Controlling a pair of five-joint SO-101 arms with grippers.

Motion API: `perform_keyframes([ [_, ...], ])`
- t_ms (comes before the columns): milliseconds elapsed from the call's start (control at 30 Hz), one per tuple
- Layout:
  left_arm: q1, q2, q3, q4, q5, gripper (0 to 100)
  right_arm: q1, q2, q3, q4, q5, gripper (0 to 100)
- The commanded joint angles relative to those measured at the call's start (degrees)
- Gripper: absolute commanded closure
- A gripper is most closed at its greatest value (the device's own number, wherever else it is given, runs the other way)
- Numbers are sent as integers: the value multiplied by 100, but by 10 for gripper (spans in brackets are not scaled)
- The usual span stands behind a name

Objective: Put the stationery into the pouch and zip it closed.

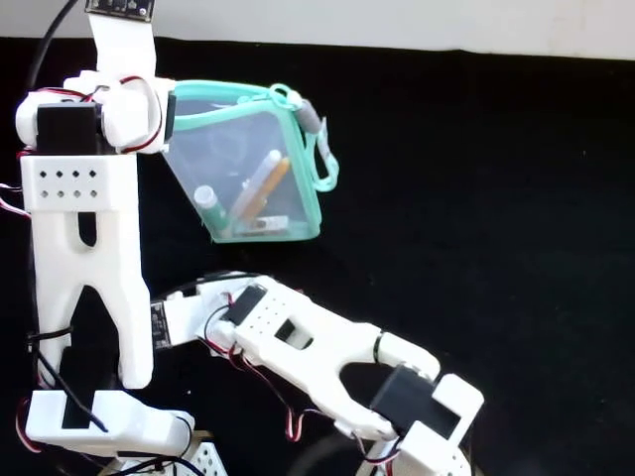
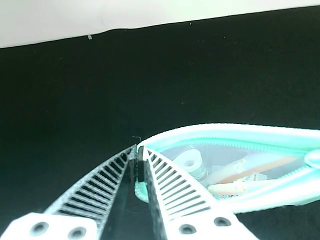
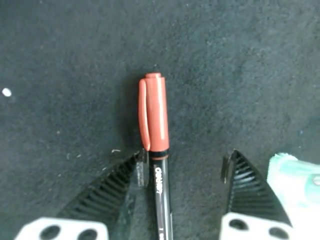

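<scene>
A teal mesh pouch (image 1: 260,159) is held up above the black cloth, left of centre, its zipper open along the top. Inside it are a white tube (image 1: 205,199), an orange pencil (image 1: 273,181) and other small stationery. My left gripper (image 2: 137,161) is shut on the pouch's (image 2: 240,140) end corner, seen in the high view at the pouch's left tip (image 1: 170,115). A black pen with a red cap (image 3: 154,117) lies on the cloth. My right gripper (image 3: 184,162) stands open over it, the pen close to one finger (image 3: 120,185).
The pouch's teal loop and grey zipper tab (image 1: 314,117) hang at its right end. A teal edge of the pouch (image 3: 295,182) shows beside my right gripper. A white wall strip (image 1: 397,25) borders the far side of the cloth. Open black cloth (image 1: 496,218) spreads to the right.
</scene>
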Motion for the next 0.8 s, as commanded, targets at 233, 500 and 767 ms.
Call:
perform_keyframes([
  [233,22,919,233,105,-9,994,-13,426,-224,-145,308,754],
  [500,22,919,233,105,-9,994,-4,444,-224,-277,308,997],
  [767,22,919,233,105,-9,994,127,418,-242,-286,97,990],
])
